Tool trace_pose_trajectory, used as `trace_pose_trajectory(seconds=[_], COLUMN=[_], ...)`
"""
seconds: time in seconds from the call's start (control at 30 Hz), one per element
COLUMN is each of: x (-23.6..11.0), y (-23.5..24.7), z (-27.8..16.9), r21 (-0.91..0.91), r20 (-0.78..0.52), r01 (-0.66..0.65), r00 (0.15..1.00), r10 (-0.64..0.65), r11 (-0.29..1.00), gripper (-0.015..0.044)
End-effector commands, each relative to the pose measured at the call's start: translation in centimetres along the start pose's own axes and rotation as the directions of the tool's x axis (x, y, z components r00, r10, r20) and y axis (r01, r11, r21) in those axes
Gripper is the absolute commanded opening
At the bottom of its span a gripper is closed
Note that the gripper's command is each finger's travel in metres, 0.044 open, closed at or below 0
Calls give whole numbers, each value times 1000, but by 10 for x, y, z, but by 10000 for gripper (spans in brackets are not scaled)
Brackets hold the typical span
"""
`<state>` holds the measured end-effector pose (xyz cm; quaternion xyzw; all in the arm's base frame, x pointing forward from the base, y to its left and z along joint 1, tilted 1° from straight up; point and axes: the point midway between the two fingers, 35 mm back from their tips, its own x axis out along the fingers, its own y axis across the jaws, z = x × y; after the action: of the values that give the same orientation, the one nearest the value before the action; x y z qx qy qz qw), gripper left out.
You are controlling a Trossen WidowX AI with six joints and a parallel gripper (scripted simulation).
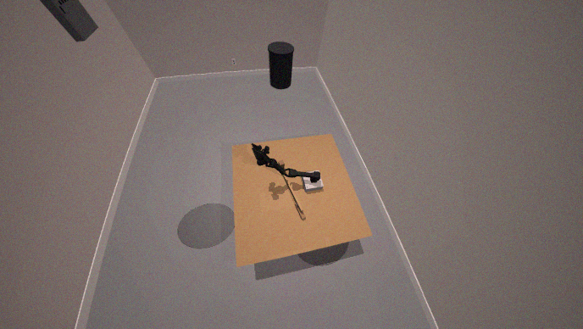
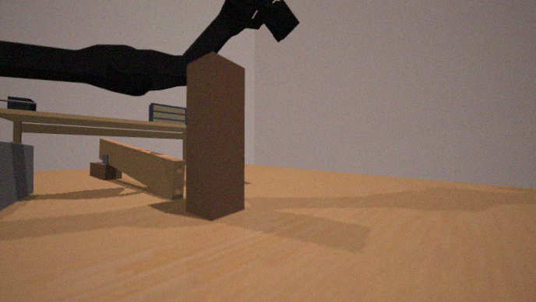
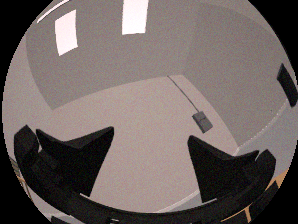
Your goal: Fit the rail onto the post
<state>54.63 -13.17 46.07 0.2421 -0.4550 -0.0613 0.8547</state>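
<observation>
A: Where is everything sitting?

B: The rail [image 2: 142,165] is lying beside the post [image 2: 215,136], its near end down on the table [image 2: 350,249], touching or almost touching the post's base. The far end is resting on the low block [image 2: 102,170] well behind the post.

A: And the claw?

B: The claw [image 3: 148,156] is hanging high above the post, fingers spread wide, pinching nothing.

A: So how should it be going?

B: I'd judge it should be descending behind the post, gripping the rail's flat sides near the holes, lifting level, then pushing straight on.

A: Materials?

B: Plain square-edged wood; the post is darker, the rail paler.
</observation>
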Motion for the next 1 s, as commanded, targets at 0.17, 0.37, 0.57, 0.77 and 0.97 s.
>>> trace_pose_trajectory(seconds=[0.17,0.37,0.57,0.77,0.97], x=[16,23,21,1,-31], y=[-10,-1,19,40,76], z=[80,151,236,329,406], r21=[-38,-89,-163,-262,-379], r20=[134,237,362,496,582], r01=[-31,-71,-116,-155,-191], r00=[990,967,917,825,711], r10=[36,90,168,271,394], r11=[999,994,980,953,905], gripper=[440,440,440,440,440])
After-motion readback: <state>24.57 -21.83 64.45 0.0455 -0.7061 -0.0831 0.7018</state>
